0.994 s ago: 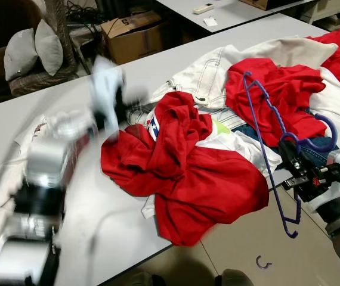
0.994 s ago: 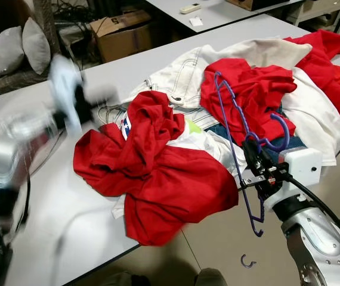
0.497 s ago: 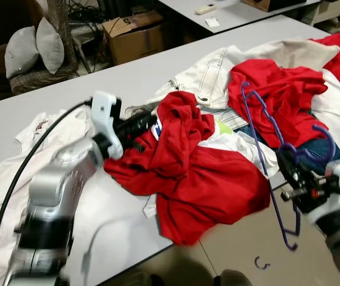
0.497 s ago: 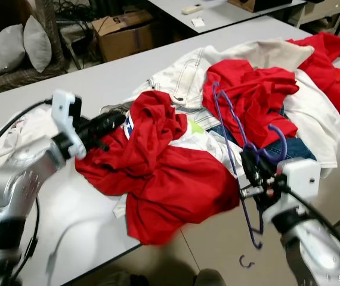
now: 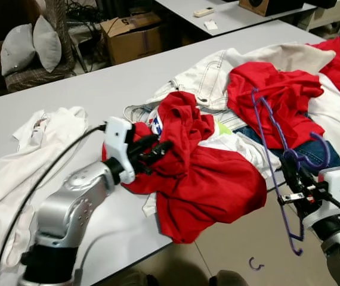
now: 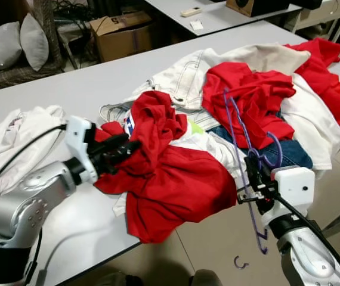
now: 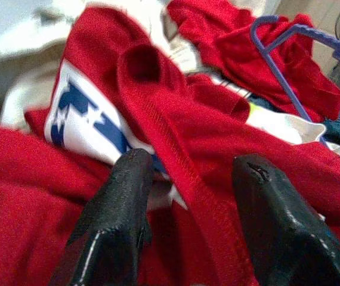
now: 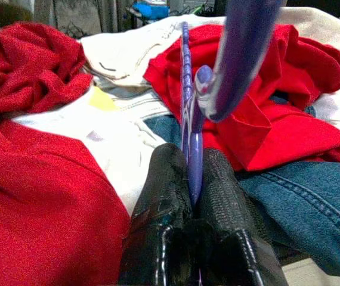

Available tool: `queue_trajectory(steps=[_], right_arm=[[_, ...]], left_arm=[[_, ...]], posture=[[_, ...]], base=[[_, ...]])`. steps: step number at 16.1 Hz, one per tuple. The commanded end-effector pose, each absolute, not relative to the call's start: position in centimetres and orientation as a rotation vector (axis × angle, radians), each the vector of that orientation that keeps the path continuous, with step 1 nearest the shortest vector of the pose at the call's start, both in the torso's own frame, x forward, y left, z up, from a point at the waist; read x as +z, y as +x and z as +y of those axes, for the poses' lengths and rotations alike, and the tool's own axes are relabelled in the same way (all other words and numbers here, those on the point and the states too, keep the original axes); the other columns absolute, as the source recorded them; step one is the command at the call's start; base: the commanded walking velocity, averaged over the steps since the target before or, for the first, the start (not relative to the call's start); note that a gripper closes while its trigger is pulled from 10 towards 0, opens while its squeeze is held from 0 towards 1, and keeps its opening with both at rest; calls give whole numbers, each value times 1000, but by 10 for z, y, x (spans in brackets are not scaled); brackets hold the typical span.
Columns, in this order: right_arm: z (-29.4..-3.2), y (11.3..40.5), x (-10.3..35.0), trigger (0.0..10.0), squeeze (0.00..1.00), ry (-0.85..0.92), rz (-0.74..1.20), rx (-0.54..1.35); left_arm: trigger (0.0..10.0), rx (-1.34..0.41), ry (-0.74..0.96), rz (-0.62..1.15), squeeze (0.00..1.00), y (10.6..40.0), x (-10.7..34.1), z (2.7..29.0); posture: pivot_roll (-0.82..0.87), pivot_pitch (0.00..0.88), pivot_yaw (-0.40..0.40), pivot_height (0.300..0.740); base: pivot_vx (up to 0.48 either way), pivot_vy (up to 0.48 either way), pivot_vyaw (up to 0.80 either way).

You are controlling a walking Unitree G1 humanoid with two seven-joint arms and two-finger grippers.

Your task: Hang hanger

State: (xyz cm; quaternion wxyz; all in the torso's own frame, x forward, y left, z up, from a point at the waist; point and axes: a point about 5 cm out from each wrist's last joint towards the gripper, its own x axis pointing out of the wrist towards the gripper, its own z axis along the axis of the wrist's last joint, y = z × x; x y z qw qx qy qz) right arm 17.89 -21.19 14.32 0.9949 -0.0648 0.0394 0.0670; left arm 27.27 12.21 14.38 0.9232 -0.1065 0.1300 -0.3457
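Right pincer (image 8: 191,179) tight on purple hanger (image 5: 269,140).

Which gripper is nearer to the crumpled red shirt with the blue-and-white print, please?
Left. The left gripper has its open fingers at the crumpled red shirt; the right gripper holds the purple hanger off to the side.

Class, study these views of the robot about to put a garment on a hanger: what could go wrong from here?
1. The left pincer is open over a bunched fold of the red shirt; it may grab several layers.
2. The right pincer pinches the thin purple hanger at one spot, so it could twist or slip.
3. The shirt drapes over the table edge and might slide off.
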Motion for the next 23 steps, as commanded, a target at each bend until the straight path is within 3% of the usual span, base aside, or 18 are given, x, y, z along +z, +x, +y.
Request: queue_trajectory(steps=[1, 6, 10, 17, 18, 19, 20, 21, 22, 23], right_arm=[[-211, 182, 146, 10000, 0, -138, 69, 126], [-208, 182, 140, 10000, 0, -146, 78, 137], [-206, 188, 142, 10000, 0, -157, 55, 146], [-206, 196, 143, 10000, 0, -152, 34, 138], [-205, 197, 143, 10000, 0, -150, 32, 138], [-204, 198, 144, 10000, 0, -150, 29, 140], [-204, 198, 144, 10000, 0, -149, 28, 141], [-205, 198, 144, 10000, 0, -149, 27, 141], [-205, 198, 144, 10000, 0, -150, 26, 140], [-205, 197, 144, 10000, 0, -150, 25, 139]], left_arm=[[10000, -682, -246, 285, 1000, 277, 145, 126], [10000, -719, -324, 228, 1000, 286, 156, 117], [10000, -737, -537, 274, 1000, 292, 158, 114], [10000, -799, -236, 361, 1000, 286, 149, 108], [10000, -793, -182, 364, 635, 287, 148, 107], [10000, -794, -59, 366, 0, 288, 147, 108], [10000, -781, -80, 352, 0, 290, 150, 108], [8627, -778, -91, 346, 0, 291, 151, 107], [4157, -782, -93, 334, 0, 292, 153, 108], [1137, -778, -111, 328, 0, 292, 154, 108]], posture=[[-225, 0, 75, 740], [-251, 0, 103, 740], [-261, 0, 125, 740], [-241, 0, 123, 740], [-237, 0, 125, 740], [-237, 0, 125, 740], [-237, 0, 125, 740], [-236, 0, 126, 740], [-236, 0, 126, 740], [-239, 0, 128, 740]], base=[[0, 0, 0], [0, 0, 0], [0, 0, 0], [0, 0, 0], [0, 0, 0], [0, 0, 0], [0, 0, 0], [0, 0, 0], [0, 0, 0], [0, 0, 0]])
